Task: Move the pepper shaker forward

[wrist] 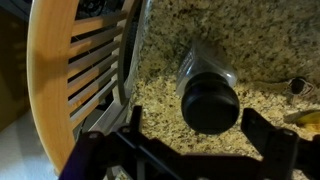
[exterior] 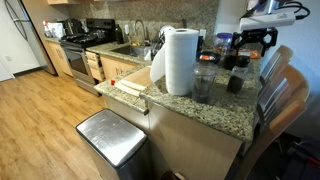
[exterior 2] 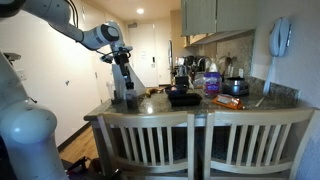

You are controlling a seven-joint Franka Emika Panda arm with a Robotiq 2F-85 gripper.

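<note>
Gripper (wrist: 196, 135): spread wide, holding nothing, jaws standing to either side of the pepper shaker (wrist: 208, 98) in the wrist view. Poised above it, apparently without contact, though hard to say how much height remains. Seen upright on the speckled stone counter (wrist: 262, 48), dark cap facing the camera, close to the counter's edge and the wooden chair (wrist: 70, 80) back beside it. Too small in an exterior view to separate clearly from the arm over it.

Judged as the approach step: lined up over the target, grasp not yet made, nothing moved forward so far.

Next, probably: come straight down until the jaws bracket the body below the cap, keep it centred so neither side knocks it over first, then close gently. Tall and squarish, so likely to sit steady in a firm pinch but liable to twist or skid on polished stone if caught off-centre. After that, lift slightly or slide it forward, keeping clear of the clear tumbler (exterior: 205, 82) and the paper towel roll (exterior: 180, 62) nearby, and of the flat black container (exterior 2: 183, 97) further along the counter.
</note>
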